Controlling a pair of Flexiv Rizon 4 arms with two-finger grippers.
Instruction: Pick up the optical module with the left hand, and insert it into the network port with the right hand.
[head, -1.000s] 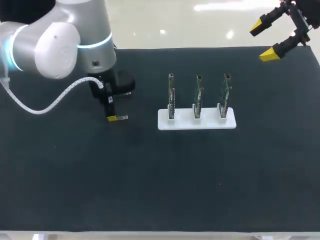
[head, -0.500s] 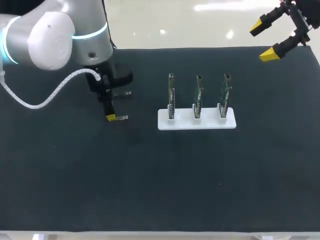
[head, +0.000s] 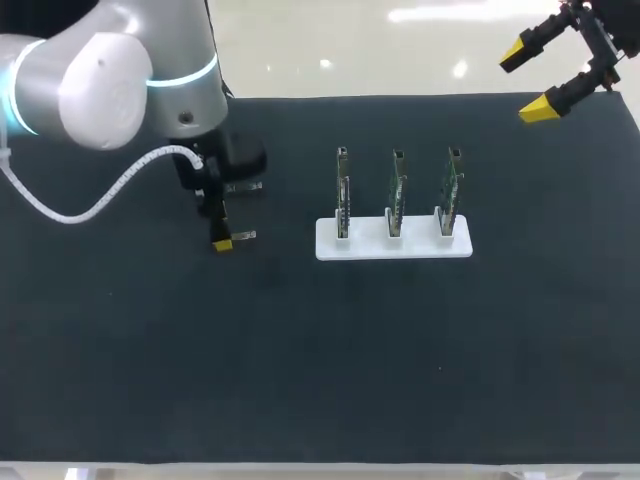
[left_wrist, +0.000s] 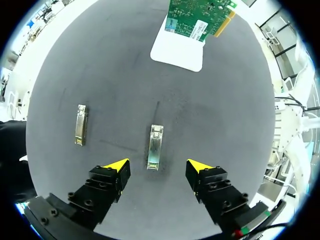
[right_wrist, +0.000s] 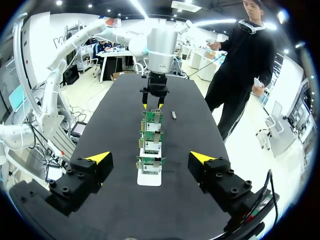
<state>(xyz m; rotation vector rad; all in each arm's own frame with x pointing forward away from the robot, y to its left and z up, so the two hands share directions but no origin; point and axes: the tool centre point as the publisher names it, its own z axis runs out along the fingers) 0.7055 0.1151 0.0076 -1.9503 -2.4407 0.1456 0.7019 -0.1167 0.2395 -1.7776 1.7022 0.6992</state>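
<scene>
Jaws spread wide on your left gripper (left_wrist: 157, 167); both yellow tips are clear of any contact. The left arm (head: 110, 85) comes in from the far left corner and bends at the wrist, so the fingers point straight down at the black table (head: 300, 380), low over it.

- The module (left_wrist: 155, 147) lies flat on the table in the gap between the two open fingers, just ahead of the tips, touching neither.
- Its long axis runs straight out from the gripper towards the white stand (left_wrist: 178, 49). In the head view that puts it lengthwise along the table, one end facing the stand.
- A second module (left_wrist: 81, 125) lies flat outside the fingers, off to one side, parallel to the first and well apart from it.

On your right gripper (head: 526, 82) the fingers are also held wide apart and carry nothing. It hangs high over the far right corner of the table, well away from the stand.

The white stand holds three green boards (head: 397, 195) upright in a row, edge-on to your head camera. From the right wrist they line up one behind another, ahead of that gripper.
</scene>
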